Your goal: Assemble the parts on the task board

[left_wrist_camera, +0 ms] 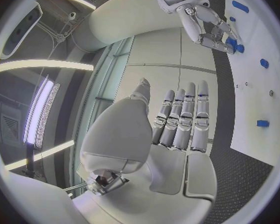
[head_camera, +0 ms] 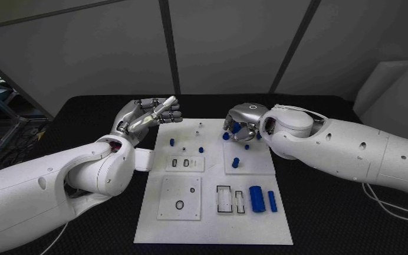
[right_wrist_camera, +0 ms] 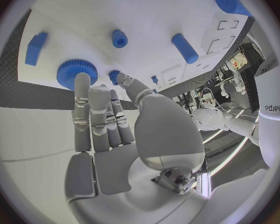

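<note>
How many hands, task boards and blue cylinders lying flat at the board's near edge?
hands: 2, the left hand and the right hand
task board: 1
blue cylinders lying flat: 2, the thick cylinder and the thin cylinder
Total: 5

The task board [head_camera: 161, 225] lies flat in the middle of the tabletop [head_camera: 340, 225], and everything else sits around or on it. The left hand [head_camera: 146, 116] hangs over the tabletop just off the board's far left corner, clear of the board. The right hand [head_camera: 244, 124] is over the board's far right part, its fingers [right_wrist_camera: 84, 99] beside a gear-shaped part [right_wrist_camera: 72, 72] there. Two cylinder parts [head_camera: 263, 200] lie side by side at the board's near right. Small pegs [head_camera: 187, 147] stand near the board's far middle, and one peg [head_camera: 236, 162] stands just nearer than the right hand.
</note>
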`<state>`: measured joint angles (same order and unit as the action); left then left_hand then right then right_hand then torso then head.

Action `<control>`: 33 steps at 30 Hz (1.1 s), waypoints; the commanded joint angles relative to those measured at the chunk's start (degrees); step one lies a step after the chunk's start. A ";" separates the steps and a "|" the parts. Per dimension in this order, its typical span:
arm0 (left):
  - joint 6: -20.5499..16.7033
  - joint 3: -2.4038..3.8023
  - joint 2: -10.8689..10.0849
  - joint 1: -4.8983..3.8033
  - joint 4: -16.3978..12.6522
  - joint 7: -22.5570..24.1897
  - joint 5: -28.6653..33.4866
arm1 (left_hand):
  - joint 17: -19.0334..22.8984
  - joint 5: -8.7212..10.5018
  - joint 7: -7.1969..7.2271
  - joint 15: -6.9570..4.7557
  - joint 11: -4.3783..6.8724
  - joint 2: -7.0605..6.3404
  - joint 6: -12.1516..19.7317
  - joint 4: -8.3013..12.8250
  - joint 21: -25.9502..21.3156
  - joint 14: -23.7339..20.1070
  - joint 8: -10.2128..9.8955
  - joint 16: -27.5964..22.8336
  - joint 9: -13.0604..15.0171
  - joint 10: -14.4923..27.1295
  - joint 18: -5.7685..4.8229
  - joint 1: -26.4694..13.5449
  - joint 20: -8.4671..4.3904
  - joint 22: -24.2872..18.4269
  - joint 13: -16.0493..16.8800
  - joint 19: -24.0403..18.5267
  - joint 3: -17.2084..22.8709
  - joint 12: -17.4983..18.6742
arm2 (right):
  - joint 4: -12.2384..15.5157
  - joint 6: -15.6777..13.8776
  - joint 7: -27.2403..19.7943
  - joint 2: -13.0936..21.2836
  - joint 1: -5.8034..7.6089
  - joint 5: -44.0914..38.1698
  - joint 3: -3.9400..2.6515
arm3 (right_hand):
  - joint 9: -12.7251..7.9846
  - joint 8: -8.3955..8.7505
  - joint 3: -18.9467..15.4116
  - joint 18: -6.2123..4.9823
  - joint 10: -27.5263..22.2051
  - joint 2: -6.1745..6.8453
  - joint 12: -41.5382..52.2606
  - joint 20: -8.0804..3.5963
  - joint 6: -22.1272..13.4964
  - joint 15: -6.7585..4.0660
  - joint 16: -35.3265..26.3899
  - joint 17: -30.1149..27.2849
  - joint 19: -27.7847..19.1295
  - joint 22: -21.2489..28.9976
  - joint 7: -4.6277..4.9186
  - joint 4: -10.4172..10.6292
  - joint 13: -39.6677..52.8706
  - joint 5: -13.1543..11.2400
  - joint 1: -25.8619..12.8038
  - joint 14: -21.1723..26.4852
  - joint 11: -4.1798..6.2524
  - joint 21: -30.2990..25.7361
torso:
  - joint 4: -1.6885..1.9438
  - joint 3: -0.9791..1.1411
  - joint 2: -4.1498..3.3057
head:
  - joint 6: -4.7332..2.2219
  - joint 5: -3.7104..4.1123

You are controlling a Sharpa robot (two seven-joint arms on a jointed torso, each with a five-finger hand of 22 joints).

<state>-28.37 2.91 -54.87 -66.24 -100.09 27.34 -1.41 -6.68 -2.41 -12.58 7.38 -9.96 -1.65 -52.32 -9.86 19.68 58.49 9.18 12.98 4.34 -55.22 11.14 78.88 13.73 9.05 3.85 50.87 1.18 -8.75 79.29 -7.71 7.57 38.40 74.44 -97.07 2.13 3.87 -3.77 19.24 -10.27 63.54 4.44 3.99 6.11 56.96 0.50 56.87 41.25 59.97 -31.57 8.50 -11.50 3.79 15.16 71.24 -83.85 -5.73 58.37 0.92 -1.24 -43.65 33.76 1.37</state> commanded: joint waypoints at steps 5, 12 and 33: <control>0.99 0.04 -0.18 -0.05 -0.31 0.10 -0.66 | -0.04 -0.30 -0.23 0.18 -0.20 -0.06 -0.29 0.05 0.32 0.12 -0.39 -0.26 -0.13 0.12 -0.76 0.02 -0.12 0.05 -0.08 0.39 -0.45 0.30 | 0.03 0.40 0.21 -0.31 0.17 -1.77 -0.05 | 0.09 -0.17 1.00 1.18 1.06 -0.14 0.67 -0.11 0.40 0.11 6.06 6.73 2.65 -5.58 -0.05 0.76 0.07 -0.03 0.52 -2.36 0.35 3.88 | -0.03 -0.05 -0.51 | -0.19 -0.19; 1.00 0.04 -0.32 -0.05 -0.35 0.08 -0.66 | -0.04 -0.30 -0.23 0.18 -0.20 -0.06 -0.29 0.05 0.32 0.12 -0.39 -0.26 -0.13 0.12 -0.76 0.02 -0.12 0.05 -0.08 0.39 -0.45 0.30 | -0.20 -0.16 -0.18 -0.50 0.17 -1.64 -0.05 | 0.12 -0.24 2.13 1.68 2.06 -0.30 0.91 -0.17 1.10 0.08 9.56 10.62 4.16 -9.09 0.07 1.28 0.05 -0.11 0.50 -2.40 0.48 6.30 | -0.08 -0.09 -0.79 | -0.33 -0.32; 1.15 0.05 -0.20 -0.05 -0.02 -0.07 -0.65 | -0.02 -0.29 -0.29 0.22 -0.25 -0.02 -0.28 0.10 0.30 0.03 -0.50 -0.40 -0.18 0.19 -0.80 0.00 -0.11 0.03 -0.09 0.34 -0.55 0.47 | -0.63 -0.98 -1.17 -1.30 0.17 -0.49 -0.04 | 0.25 -0.52 5.02 2.66 5.48 -0.65 1.49 -0.41 3.32 -0.28 16.20 18.29 6.99 -15.94 0.04 2.79 0.18 -1.06 0.58 -2.57 1.03 10.99 | -0.11 -0.14 -1.31 | 0.24 -0.31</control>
<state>-28.08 2.93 -55.10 -66.24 -100.12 27.13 -1.46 -6.67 -2.41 -12.58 7.38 -9.97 -1.65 -52.32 -9.71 19.67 58.48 8.87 12.99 4.22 -55.20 11.14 78.88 13.73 9.04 3.85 50.87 1.03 -8.40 78.68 -7.79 7.09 37.15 74.47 -97.87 2.11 4.02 -4.15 23.92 -8.42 68.60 3.97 5.13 5.73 59.88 0.51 72.67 59.49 66.47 -47.43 8.52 -8.63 3.89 14.30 71.70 -83.85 -4.61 69.00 0.81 -1.36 -44.92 33.95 1.03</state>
